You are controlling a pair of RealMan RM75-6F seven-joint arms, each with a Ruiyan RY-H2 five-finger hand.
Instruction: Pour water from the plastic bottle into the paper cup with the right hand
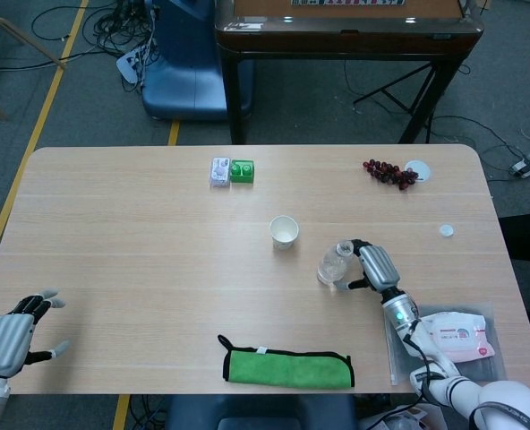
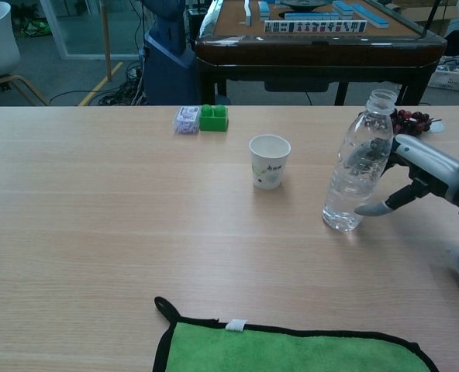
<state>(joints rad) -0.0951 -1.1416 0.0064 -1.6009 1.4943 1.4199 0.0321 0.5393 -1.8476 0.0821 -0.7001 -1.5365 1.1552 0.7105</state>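
The pale wood-grain desk (image 1: 140, 260) fills both views, and nearest the robot a green cloth with black edging (image 1: 287, 367) lies flat at its front edge. At the front right corner a clear packet with pink and white contents (image 1: 457, 339) sits beside the right forearm. The left hand (image 1: 10, 333) hovers over the front left corner, holding nothing, its fingers (image 1: 48, 299) spread apart.

Further in, right of centre, the clear plastic bottle (image 2: 356, 170) stands on the desk, uncapped, leaning slightly toward the right. Water fills roughly its lower part. The right hand (image 2: 423, 172) is at its right side: the upper fingers (image 2: 374, 149) curl around the bottle's body and the thumb reaches toward its lower part, so the hand grips it.

Just beyond and to the left stands the paper cup (image 2: 269, 161), upright, open mouth up, apart from the bottle with bare desk between them; whether it holds anything cannot be told.

Toward the far edge, a green block (image 1: 242, 170) touches a small clear packet (image 1: 219, 170). On the far right lie a bunch of dark red grapes (image 1: 389, 171) beside a white disc (image 1: 417, 169), and a small white cap (image 1: 446, 230) sits alone near the right edge.

Behind the desk is grey floor with cables, yellow floor lines, a blue base and a dark wooden table (image 2: 315, 43).
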